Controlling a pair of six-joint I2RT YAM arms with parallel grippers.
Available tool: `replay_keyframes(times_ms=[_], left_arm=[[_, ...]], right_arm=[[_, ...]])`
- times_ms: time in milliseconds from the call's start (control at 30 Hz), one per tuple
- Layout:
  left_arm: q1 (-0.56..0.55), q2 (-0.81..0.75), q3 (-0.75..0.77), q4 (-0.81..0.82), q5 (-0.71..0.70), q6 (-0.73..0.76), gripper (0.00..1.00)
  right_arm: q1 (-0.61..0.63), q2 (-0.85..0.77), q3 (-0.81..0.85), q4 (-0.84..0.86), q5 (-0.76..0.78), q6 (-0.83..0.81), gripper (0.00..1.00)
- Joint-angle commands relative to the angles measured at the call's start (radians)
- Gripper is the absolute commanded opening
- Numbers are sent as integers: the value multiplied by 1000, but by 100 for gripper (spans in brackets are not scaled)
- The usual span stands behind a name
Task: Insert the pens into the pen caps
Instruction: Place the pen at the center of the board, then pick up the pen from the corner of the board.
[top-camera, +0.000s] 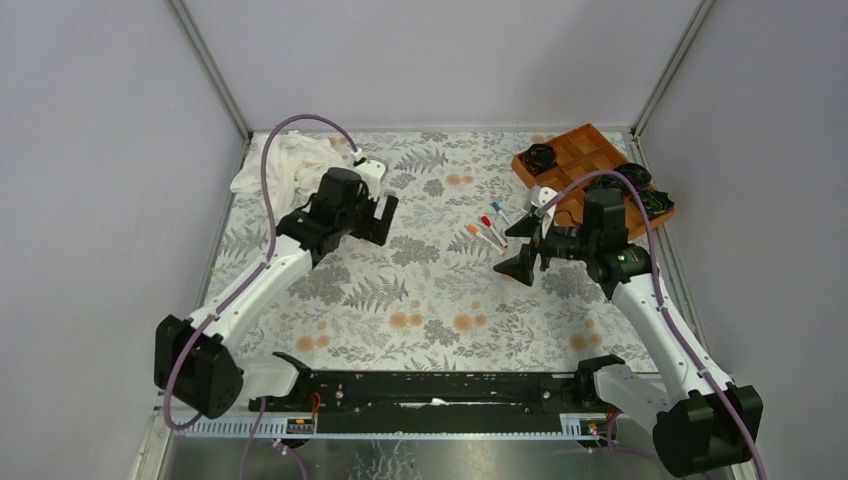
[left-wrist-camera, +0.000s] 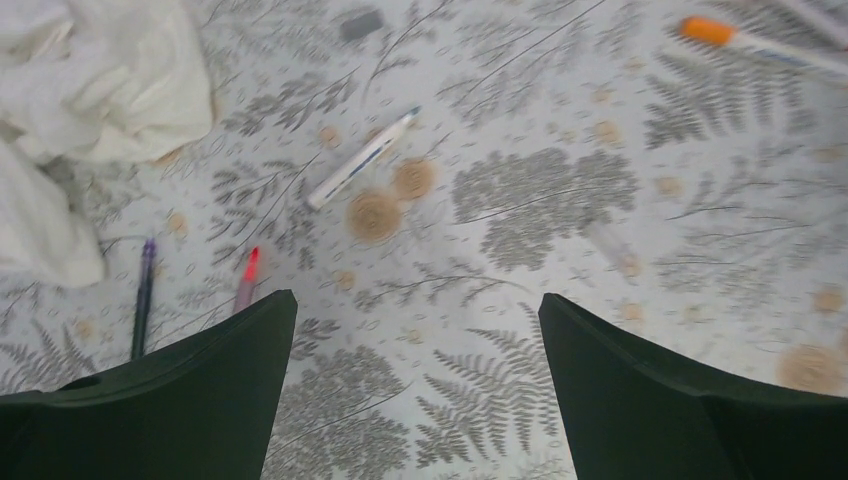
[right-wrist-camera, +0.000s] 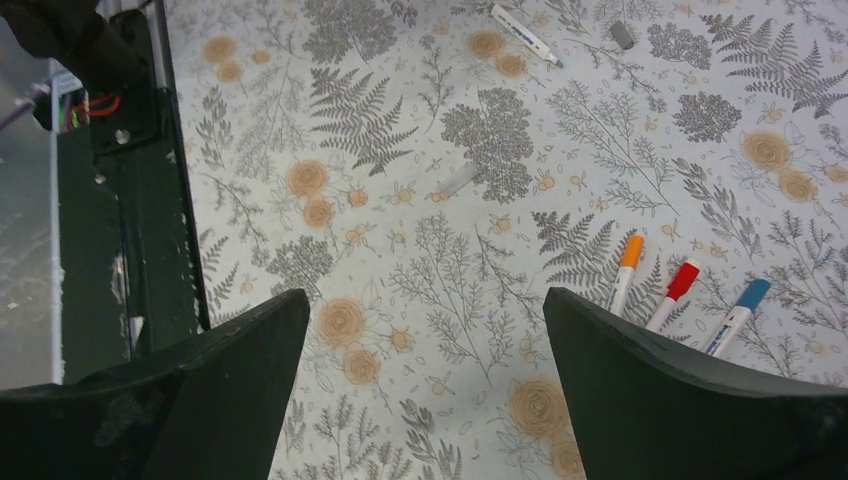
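Three plain, pale lavender-grey walls close in the space: a back wall (top-camera: 430, 60), a left wall (top-camera: 90, 150) and a right wall (top-camera: 770, 120). Slim silver metal corner posts (top-camera: 212, 70) stand where they meet. The table (top-camera: 440, 310) wears a white covering printed with grey ferns and orange blossoms. A black strip (top-camera: 420, 462) edges its near side. Light is soft and even, and shadows are faint.

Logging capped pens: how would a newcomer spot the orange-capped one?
Find the orange tray in the far right corner. Left of it, by the right tool, three capped pens lie side by side. Yours is the orange-capped pen at the row's left end; the others have a red cap and a blue cap.
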Motion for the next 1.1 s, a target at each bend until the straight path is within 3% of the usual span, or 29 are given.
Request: replay_keyframes(times_ms=[0,200,333,467,700,1067], left_arm=[[79,87,36,-56,-90,74,99],[113,149,48,-41,-145,97,99],[114,134,-37,56,-176,105,99],[114,132,-24,30,-152,92,99],[117,146,-53,45,-202,98,99],[170,220,-47,51,-156,79,98]], right_arm=[[-5,-7,19,-71,-19,-191,97],[-5,24,2,-102,-63,-263,98],[-16,12,-39,-134,-72,-394,99],[-47,15,-72,-192,-140,-538,100],[-51,46,-80,-180,-114,-545,100],[-51,32,-55,-179,-95,-492,100]])
